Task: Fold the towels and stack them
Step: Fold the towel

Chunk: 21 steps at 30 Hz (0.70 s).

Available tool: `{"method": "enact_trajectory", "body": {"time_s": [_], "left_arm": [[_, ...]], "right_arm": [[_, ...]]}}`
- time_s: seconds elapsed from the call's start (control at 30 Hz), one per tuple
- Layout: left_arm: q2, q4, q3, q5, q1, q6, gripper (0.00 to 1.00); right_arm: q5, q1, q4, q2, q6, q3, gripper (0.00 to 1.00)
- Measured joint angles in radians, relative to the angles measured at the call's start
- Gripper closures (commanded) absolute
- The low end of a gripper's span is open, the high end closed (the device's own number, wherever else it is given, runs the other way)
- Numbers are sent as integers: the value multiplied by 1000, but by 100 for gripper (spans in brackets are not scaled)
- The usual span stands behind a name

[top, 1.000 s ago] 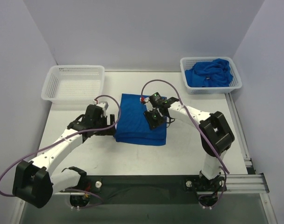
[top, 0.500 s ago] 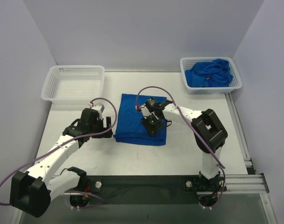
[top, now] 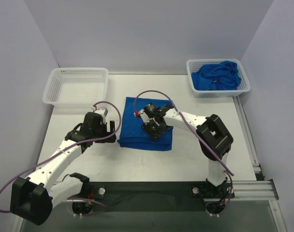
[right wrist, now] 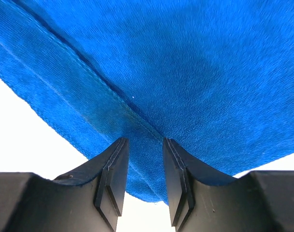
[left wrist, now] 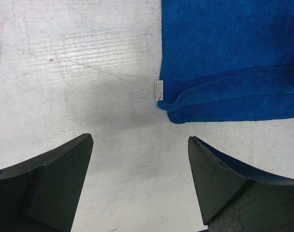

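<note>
1. The folded blue terry towel (top: 134,118) is lying in the middle of the bench (top: 79,159), with its layered edges facing the near edge. More crumpled blue towels (top: 217,76) are waiting in the white mesh basket (top: 219,94) at the far right corner
2. The right end effector (top: 154,130) is sitting low on the towel's near half. Its fingers are drawn narrow, and a stitched ridge of cloth is running into the gap between them; whether they are actually pinching that ridge I cannot tell
3. The left end effector (left wrist: 139,145) is hovering wide apart and carrying nothing. It is over bare bench just beside the towel's near left corner, where a small white label (left wrist: 158,90) is sticking out
4. The cloth is looking soft, light and limp, not fragile. Lifted by a single layer it is probably going to sag and come unfolded, though the pile should be giving the fingers good grip
5. The safest hold, in my judgement, is taking every layer together at the near corners, one corner per end effector
</note>
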Motion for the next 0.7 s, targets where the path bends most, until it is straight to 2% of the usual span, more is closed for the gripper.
{"method": "enact_trajectory", "body": {"time_s": [0.53,0.7], "left_arm": [[10,0,0,-3,0,11,9],[11,0,0,-3,0,12,9]], "right_arm": [[17,7,-26,55,-46,53,73],[9,7,-27,67,-62,53,87]]}}
